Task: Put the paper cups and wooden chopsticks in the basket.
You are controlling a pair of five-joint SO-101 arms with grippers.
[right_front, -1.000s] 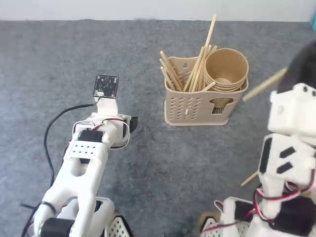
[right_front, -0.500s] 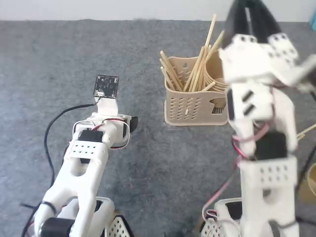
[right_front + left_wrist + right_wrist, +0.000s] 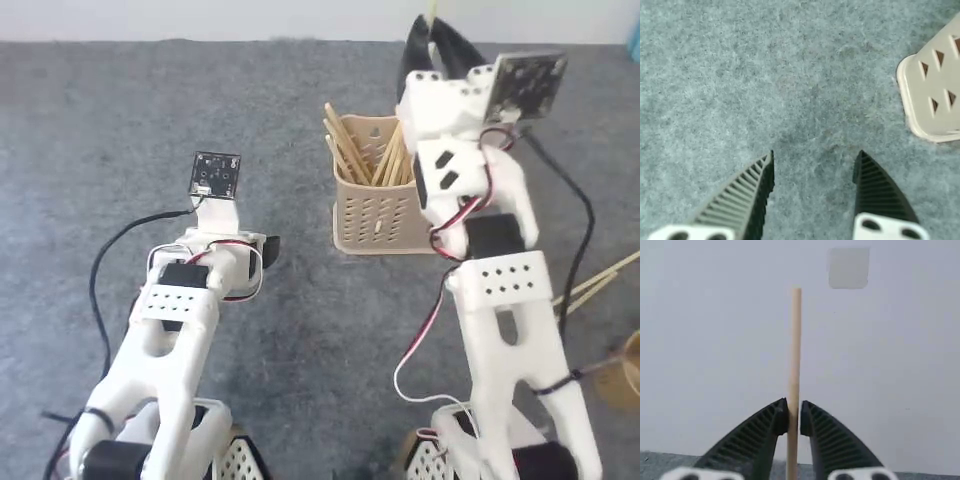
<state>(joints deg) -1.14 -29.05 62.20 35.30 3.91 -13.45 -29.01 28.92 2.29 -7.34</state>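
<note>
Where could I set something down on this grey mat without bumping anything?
Bare grey mat lies at the far left, and between the open left gripper and the beige perforated plastic basket. Crowded on the right: right gripper, loose wooden chopsticks, paper cup.

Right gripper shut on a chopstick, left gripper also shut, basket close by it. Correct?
Not quite. The left gripper is open, not shut: the left wrist view shows its jaws spread apart above the carpet with nothing between them. The rest holds: the right gripper is shut on a chopstick, and the basket is close by the left gripper.
</note>
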